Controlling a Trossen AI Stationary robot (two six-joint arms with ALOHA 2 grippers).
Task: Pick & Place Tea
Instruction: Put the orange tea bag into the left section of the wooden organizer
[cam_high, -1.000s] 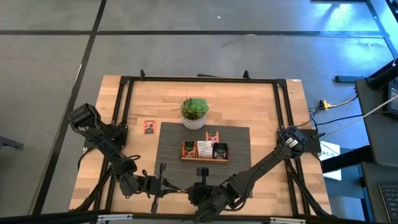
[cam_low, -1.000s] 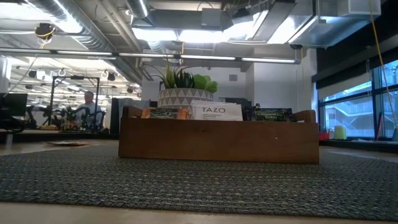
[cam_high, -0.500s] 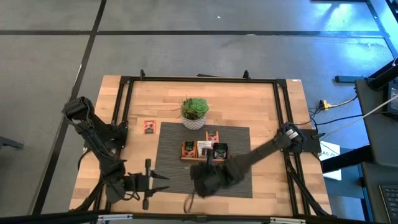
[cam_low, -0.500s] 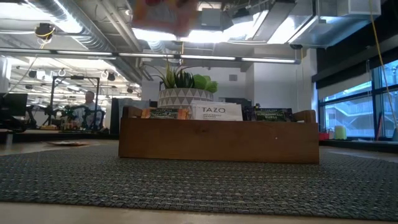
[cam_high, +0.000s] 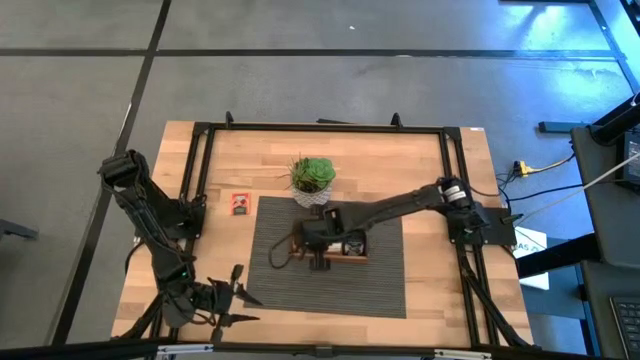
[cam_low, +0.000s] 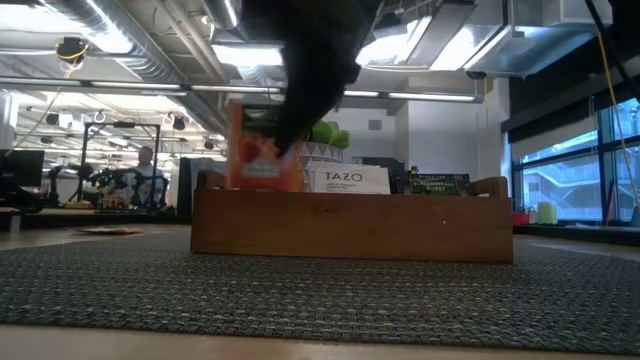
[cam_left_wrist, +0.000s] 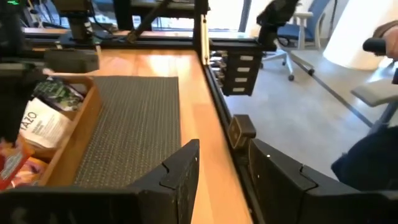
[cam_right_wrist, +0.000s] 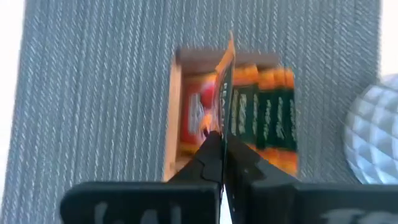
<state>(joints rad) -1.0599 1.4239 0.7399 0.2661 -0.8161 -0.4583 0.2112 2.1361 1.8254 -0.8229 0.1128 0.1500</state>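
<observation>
The left gripper (cam_high: 232, 303) waits at the near left, fingers apart and empty. Over the tray's (cam_low: 350, 228) left compartment, the right gripper (cam_right_wrist: 222, 144) pinches an orange-red tea sachet (cam_low: 258, 148) upright; released tilted, it could catch the wall and tip out.

A potted plant (cam_high: 313, 178) stands just beyond the wooden tray (cam_low: 350, 226) on a grey mat (cam_high: 385, 285).

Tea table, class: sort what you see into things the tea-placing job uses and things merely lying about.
In the job:
- right gripper, shut on an orange-red sachet
- wooden tray
- loose sachet on the table

Lying about:
- plant pot
- grey mat
- left gripper, parked
</observation>
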